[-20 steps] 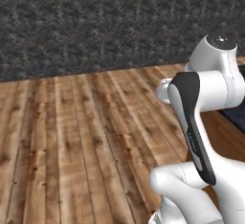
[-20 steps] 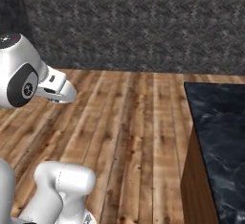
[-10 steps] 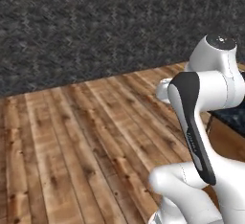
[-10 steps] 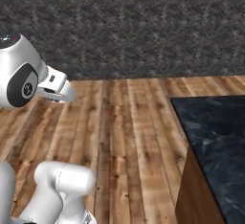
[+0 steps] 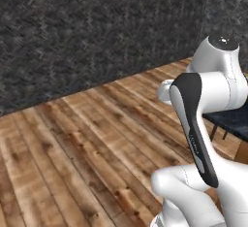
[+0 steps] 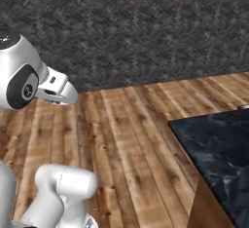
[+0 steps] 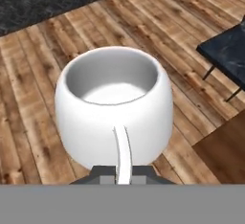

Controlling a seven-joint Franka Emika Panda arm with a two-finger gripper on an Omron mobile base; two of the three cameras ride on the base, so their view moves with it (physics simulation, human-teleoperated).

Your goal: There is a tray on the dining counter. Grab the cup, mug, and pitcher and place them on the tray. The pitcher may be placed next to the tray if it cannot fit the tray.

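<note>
The mug (image 7: 114,108) hangs in the gripper (image 7: 123,173), whose jaws are pinched nearly together on the thin white handle that runs down from the mug's near wall to the finger tips in the hand view. The squat white body sits upright in front of the hand, mouth up, with nothing visible inside, and bare wooden floor (image 5: 82,138) lies under it. So the mug is in the air, carried, not on any surface.

The step in hand looks like transport: bringing the mug to the tray on the dining table. A corner of the black, white-veined table (image 6: 219,146) shows at the lower right of the right base view, and a dark edge of it lies at the right in the left base view, behind the folded arm. The tray is not to be found on the part of the top that is visible.

To do this well, the hold matters most. A handle grip gives little purchase against twisting, so the mug could swing or rotate about it if the base turns sharply or the arm jerks. Smooth driving, the arm kept tucked, and the mug kept level seem wise. On arrival, the mug should clear the table's edge before lowering, come down flat inside the tray's rim, and be released only once its base rests there.
</note>
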